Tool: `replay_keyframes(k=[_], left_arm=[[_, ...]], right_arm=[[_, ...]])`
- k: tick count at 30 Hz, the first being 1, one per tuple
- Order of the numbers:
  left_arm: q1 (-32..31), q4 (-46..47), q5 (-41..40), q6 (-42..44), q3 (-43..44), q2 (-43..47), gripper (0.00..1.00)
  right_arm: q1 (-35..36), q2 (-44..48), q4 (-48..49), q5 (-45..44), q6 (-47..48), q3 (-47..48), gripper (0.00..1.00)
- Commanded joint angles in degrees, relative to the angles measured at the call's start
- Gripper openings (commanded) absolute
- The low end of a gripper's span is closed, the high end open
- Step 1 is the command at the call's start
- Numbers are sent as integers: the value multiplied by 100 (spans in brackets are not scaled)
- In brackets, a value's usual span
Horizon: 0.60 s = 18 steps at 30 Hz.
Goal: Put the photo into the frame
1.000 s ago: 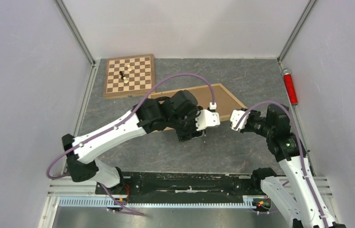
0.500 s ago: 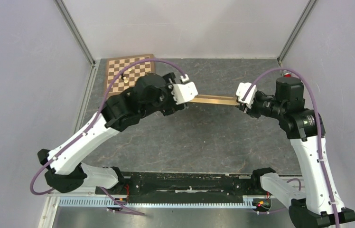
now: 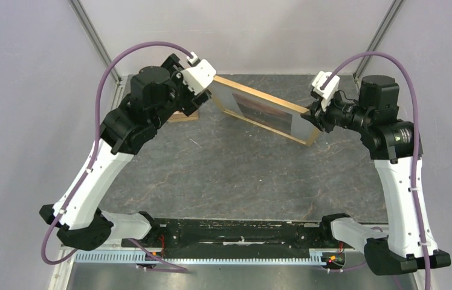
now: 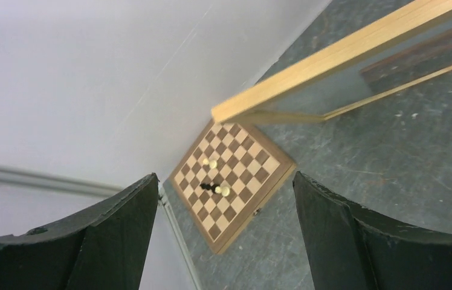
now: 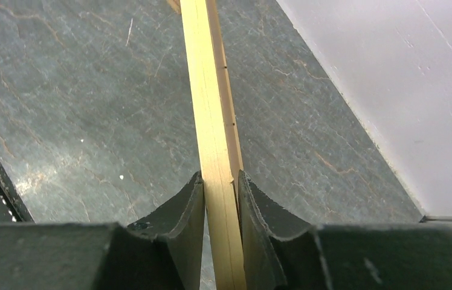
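Observation:
The frame (image 3: pixel 254 90), light wood, is held up off the table, tilted, its front toward the top camera. The photo (image 3: pixel 267 112) shows inside it as a dark orange-brown picture with pale margins. My right gripper (image 3: pixel 311 118) is shut on the frame's right rail; in the right wrist view the fingers (image 5: pixel 188 202) press both sides of the rail (image 5: pixel 208 90). My left gripper (image 3: pixel 206 96) is open by the frame's left corner. In the left wrist view its gap (image 4: pixel 223 181) is empty, and the frame (image 4: pixel 332 51) runs above it without touching the fingers.
The checkered chessboard (image 4: pixel 229 175) with a few pieces lies at the back left corner, mostly hidden under my left arm in the top view (image 3: pixel 182 116). White walls close in at left, back and right. The table (image 3: pixel 242 175) is dark grey stone-patterned.
The frame has gone from being held lower, its brown back showing, to lifted and tipped up, showing the photo. Both arms have risen and moved back, and the left arm now covers the chessboard.

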State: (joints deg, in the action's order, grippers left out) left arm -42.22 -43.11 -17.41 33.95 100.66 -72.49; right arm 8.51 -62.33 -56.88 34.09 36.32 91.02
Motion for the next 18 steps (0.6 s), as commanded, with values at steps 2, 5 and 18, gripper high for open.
replay_keyframes(k=[2,5,18], left_arm=[[766,163,475,-472,234,-473,88],[1270,178,1023,-797,270,-751,88],[2180,1070,2544,-1535,24,-1845,88]], right_arm=[[-202,-390,579,-332,-812,409,0],[-383,-670,604,-345,-893,688,0],[-1810,-2062,591,809,-1021,1645,0]])
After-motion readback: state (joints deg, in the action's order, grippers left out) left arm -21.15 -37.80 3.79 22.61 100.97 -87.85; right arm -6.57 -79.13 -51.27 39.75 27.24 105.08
